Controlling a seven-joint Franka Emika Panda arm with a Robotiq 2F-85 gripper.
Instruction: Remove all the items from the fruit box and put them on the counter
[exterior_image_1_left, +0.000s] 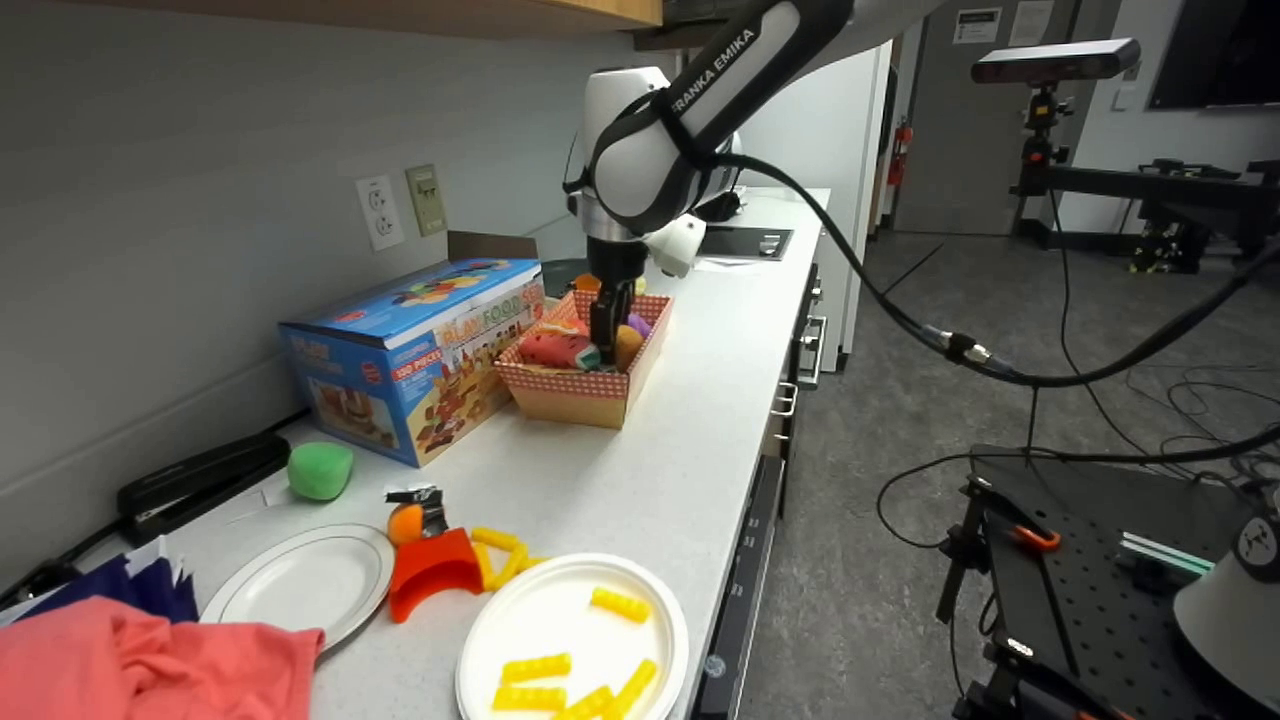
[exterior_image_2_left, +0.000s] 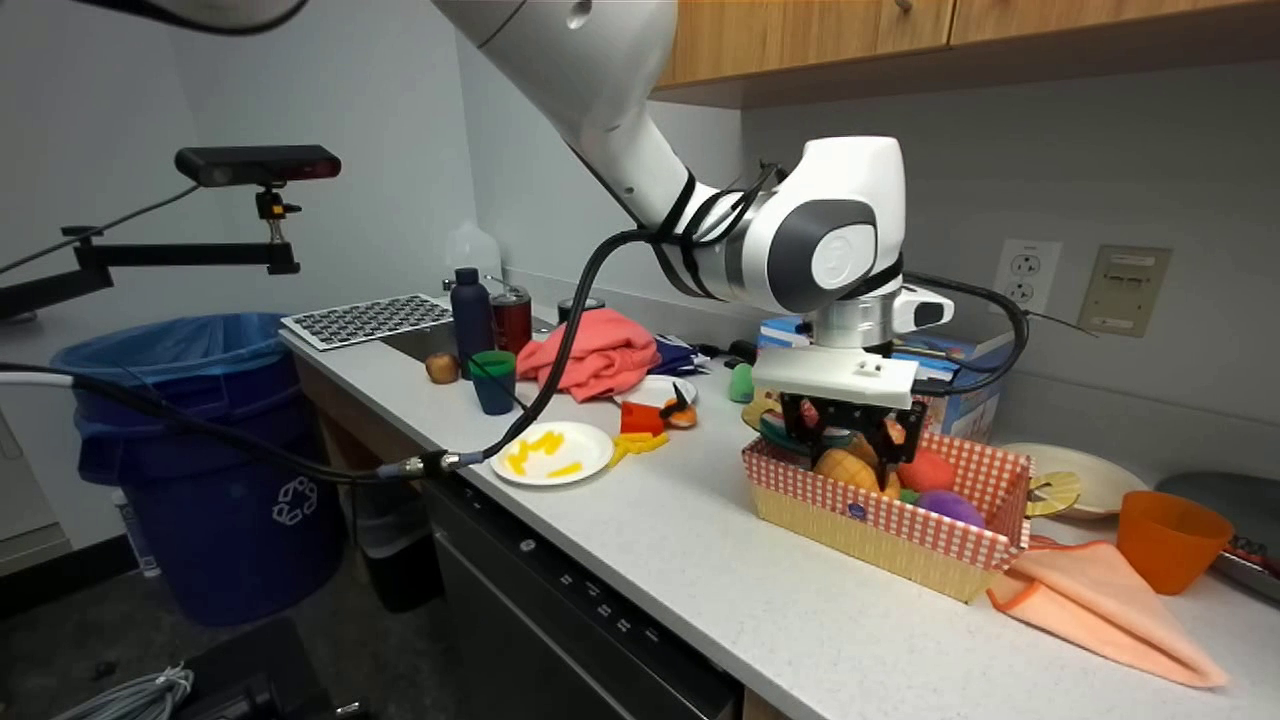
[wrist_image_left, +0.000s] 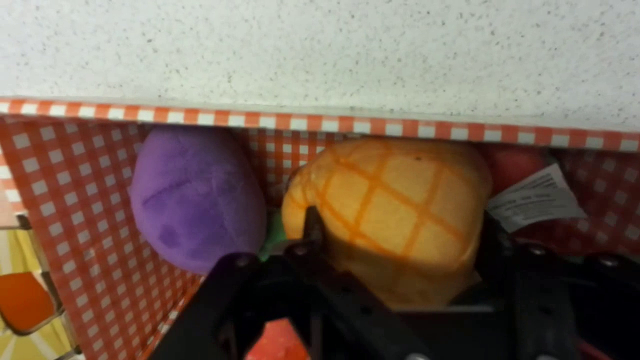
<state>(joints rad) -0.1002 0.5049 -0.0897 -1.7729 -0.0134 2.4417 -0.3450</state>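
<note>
Exterior views: opposite sides of the hand (exterior_image_2_left: 848, 468), well back, angled down over the desk (exterior_image_2_left: 680, 545)
Wrist view: close by the hand, facing down
Shared: fruit box (exterior_image_2_left: 870, 535)

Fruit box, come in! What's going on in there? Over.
Hand straddling orange crisscross toy inside fruit box. Grip uncertain. Purple toy, box wall close; could snag.

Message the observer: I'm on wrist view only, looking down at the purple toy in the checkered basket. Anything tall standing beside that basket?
Observer: Yes, a blue printed box, taller than the basket.
Operator: Any loose toy lying near that box?
Observer: Yes, a rounded green toy.
Operator: And anything close to the front edge of the counter?
Observer: A white plate holding yellow strips.
</note>
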